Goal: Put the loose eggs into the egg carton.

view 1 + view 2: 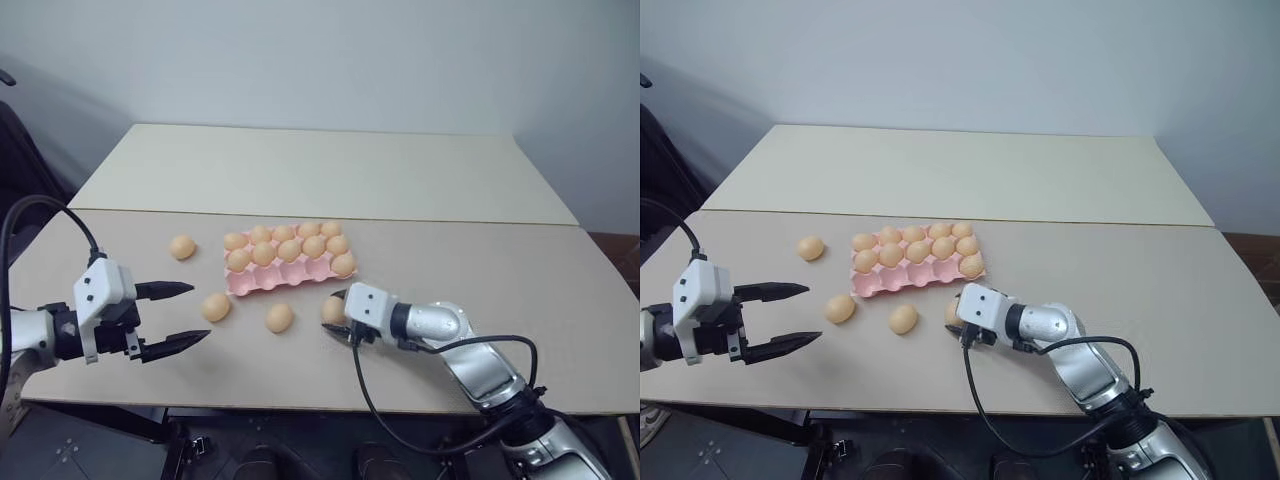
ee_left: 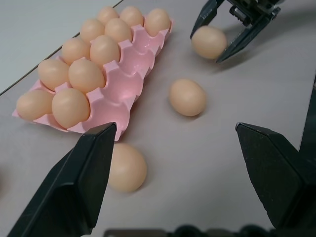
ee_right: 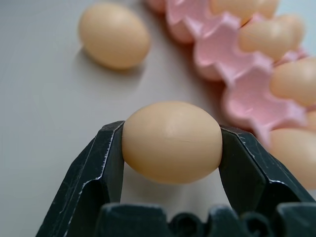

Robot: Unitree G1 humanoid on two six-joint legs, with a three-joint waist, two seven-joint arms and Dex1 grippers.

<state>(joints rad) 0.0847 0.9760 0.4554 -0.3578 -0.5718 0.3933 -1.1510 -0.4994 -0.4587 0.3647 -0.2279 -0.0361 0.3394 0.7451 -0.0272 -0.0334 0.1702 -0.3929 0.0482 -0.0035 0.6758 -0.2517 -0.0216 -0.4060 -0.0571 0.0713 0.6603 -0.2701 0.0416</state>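
The right gripper (image 3: 170, 148) pinches 1 loose egg (image 3: 171, 141) across its sides, just beside the egg carton (image 1: 262, 281), ready for an empty cup; the left gripper (image 1: 180, 317) hangs spread, holding nothing.

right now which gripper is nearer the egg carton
Right. The right gripper, shut on an egg, sits just off the egg carton's near edge; the left gripper is open, farther off.

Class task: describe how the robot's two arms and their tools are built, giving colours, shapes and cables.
Each tool, left tool and right tool, has two black tapered fingers on a white boxy housing. The forearms are silver-grey and rounded with black joints. Black cables loop from both wrists.
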